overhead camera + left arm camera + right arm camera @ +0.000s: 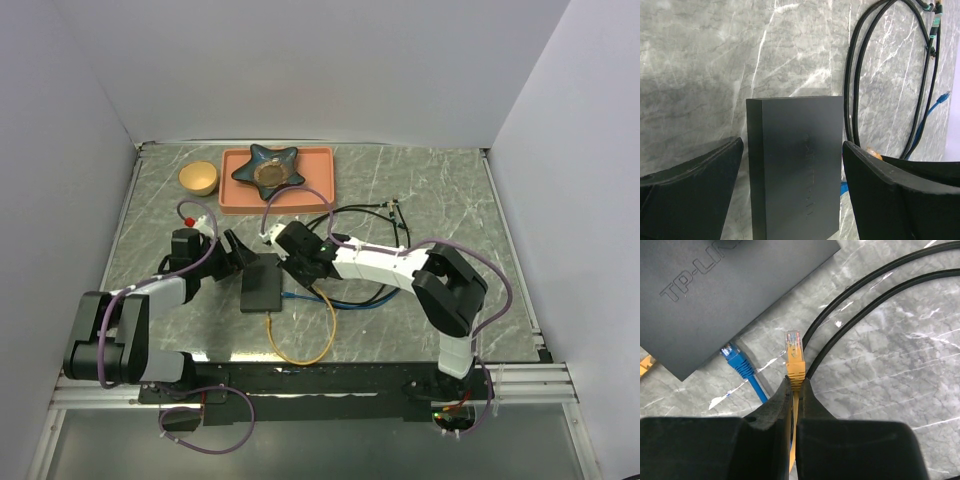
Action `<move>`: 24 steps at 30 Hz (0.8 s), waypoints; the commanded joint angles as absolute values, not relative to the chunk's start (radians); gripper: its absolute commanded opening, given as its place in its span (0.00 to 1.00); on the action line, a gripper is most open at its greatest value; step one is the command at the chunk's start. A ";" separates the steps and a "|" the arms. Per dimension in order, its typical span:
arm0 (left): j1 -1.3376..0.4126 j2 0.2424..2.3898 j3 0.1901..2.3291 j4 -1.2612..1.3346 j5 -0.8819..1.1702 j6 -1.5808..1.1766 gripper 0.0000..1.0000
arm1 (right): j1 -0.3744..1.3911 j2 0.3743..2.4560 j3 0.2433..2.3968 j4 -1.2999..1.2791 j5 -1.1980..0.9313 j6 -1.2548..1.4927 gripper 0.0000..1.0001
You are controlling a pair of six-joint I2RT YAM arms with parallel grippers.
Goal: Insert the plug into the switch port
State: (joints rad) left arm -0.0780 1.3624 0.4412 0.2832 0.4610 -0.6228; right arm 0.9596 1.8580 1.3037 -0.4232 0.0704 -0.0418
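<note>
Nearest the right wrist lens: right tool (795, 384) pinched shut on the orange plug (794, 352), just right of the switch port (730, 295), not yet at a socket. Mid-tabletop (430, 190) for the switch port, flat, straddled by the left tool (792, 150), spread wide, gripping nothing. Socket row out of sight. Risks, likely: skewing the plug against the housing; snagging on the blue plug (737, 360) or black cables (865, 290) close by; shoving the unclamped switch port away on insertion.

The left arm (130, 320) and right arm (385, 265) share white link shells, bulky black joint housings and a loosely looping purple cable (478, 254), each ending in matte black, wedge-shaped fingers (695, 175).
</note>
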 commanded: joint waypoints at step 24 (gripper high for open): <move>-0.126 1.462 0.460 0.402 0.514 -0.640 0.85 | 1.127 1.896 1.306 -0.470 -0.101 -0.123 0.00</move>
